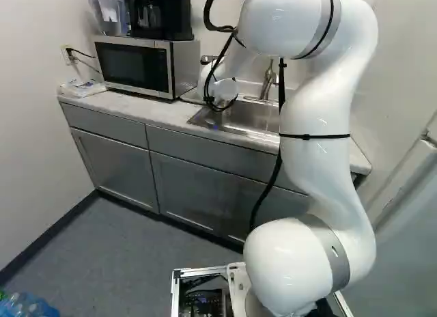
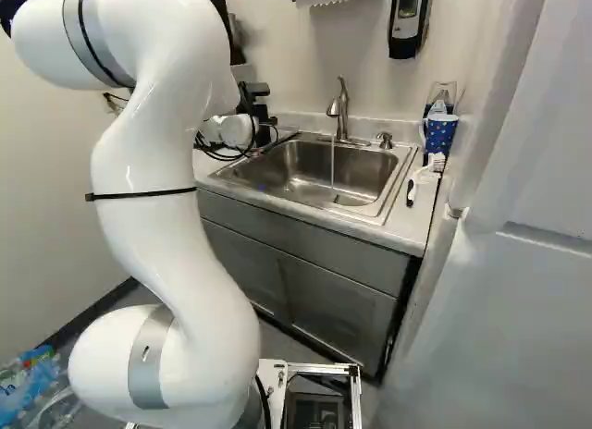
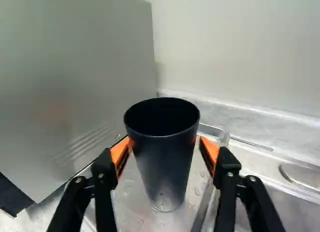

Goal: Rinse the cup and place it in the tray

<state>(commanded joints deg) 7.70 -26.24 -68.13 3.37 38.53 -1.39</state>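
Observation:
In the wrist view a dark, tapered cup (image 3: 162,157) stands upright, mouth up, on a clear tray (image 3: 134,209) with water drops on it. My gripper (image 3: 165,142) has one finger on each side of the cup's upper half. The fingers stand open, their orange pads very near its wall, and a narrow gap shows beside one pad. In the base views the cup, tray and fingers cannot be made out behind the arm and cables.
Beside the tray rises a flat metal side panel (image 3: 75,82); the sink rim (image 3: 280,192) lies on its other side. Water runs from the faucet (image 2: 342,110) into the sink (image 2: 305,175). A blue patterned cup (image 2: 440,133) and a brush (image 2: 424,173) sit right of the sink. The microwave (image 1: 140,65) stands left.

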